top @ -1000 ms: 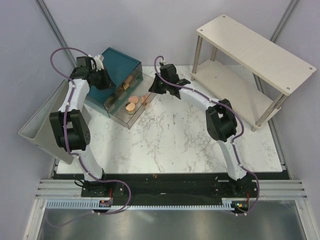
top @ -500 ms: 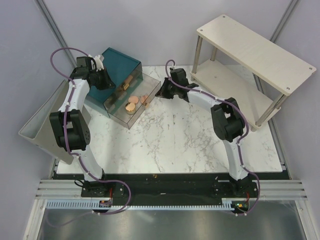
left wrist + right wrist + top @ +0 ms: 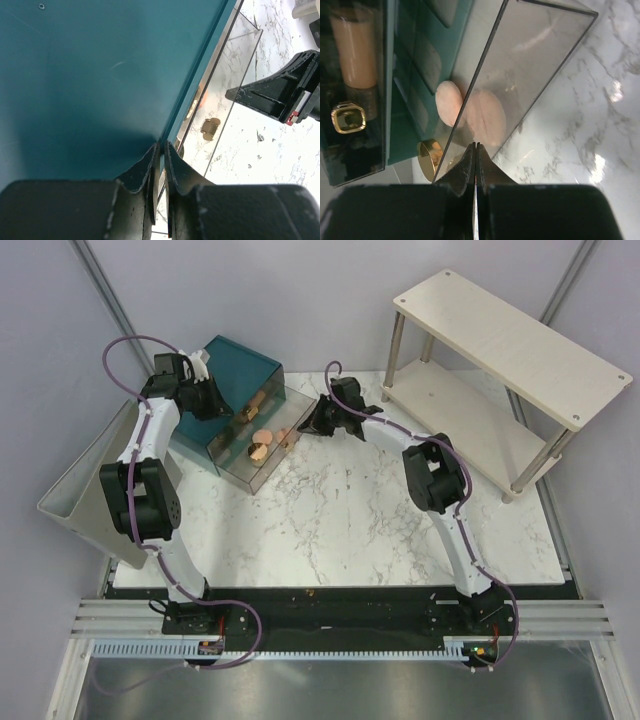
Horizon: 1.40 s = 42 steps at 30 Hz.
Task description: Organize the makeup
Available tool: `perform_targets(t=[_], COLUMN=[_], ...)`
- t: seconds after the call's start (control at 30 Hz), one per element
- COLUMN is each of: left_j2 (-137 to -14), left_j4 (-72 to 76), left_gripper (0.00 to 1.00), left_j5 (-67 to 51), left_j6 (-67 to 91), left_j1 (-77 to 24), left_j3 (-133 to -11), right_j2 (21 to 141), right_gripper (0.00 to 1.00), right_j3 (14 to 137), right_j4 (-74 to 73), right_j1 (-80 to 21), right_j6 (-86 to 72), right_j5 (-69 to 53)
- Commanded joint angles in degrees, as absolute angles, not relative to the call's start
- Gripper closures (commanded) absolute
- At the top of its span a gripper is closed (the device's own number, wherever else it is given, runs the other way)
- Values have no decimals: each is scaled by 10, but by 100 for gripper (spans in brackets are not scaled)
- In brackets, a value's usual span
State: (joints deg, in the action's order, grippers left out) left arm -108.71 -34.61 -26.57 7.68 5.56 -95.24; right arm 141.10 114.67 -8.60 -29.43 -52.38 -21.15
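Plainly, you had little left to lift: the makeup lay inside the clear drawer [image 3: 540,65] pulled out from the teal box [image 3: 90,75], on the marble table [image 3: 600,125]. Two peach discs [image 3: 449,102] lay flat and overlapping just behind the drawer's front wall, and the gold tin [image 3: 429,154] sat near them, closer to the wrist. The orange-and-dark tube [image 3: 356,52] stood apart, behind a tinted panel of the box. I could not find the green-and-white tube.

Your right gripper [image 3: 475,149] had its fingers pressed together, tips at the top edge of the drawer wall. Whether it pinched that thin wall, I could not tell. Your left gripper [image 3: 161,150] was narrowed to a slit and appeared to pinch the box's front rim.

I judged the discs light, matte and soft-faced, so they were best taken by the rim. The tin looked hard, glossy and slippery, so it wanted a grip across its round sides. The drawer looked like stiff, thin, smooth plastic, likely to slide easily and to scuff or crack if squeezed hard.
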Motion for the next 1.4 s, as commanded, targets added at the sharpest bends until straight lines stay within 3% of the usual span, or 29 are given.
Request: perform_targets(t=[0.0, 0.17, 0.5, 1.37], left_j2=[-1150, -1151, -1158, -1149], left_j4=[-503, -505, -521, -526], left_gripper=[83, 83, 83, 83], left_j5=[-243, -243, -232, -229], left_j6=[56, 55, 46, 44], left_j1=[42, 41, 42, 42], left_j3=[-902, -901, -916, -918], right_j2=[1433, 1505, 1624, 1639], right_gripper=[100, 100, 100, 98], right_j3=[1195, 1284, 1316, 1307], right_j4=[32, 56, 258, 315], right_j1=[-315, -336, -352, -391], right_j6=[-585, -639, -855, -933], right_j5=[-231, -235, -223, -150])
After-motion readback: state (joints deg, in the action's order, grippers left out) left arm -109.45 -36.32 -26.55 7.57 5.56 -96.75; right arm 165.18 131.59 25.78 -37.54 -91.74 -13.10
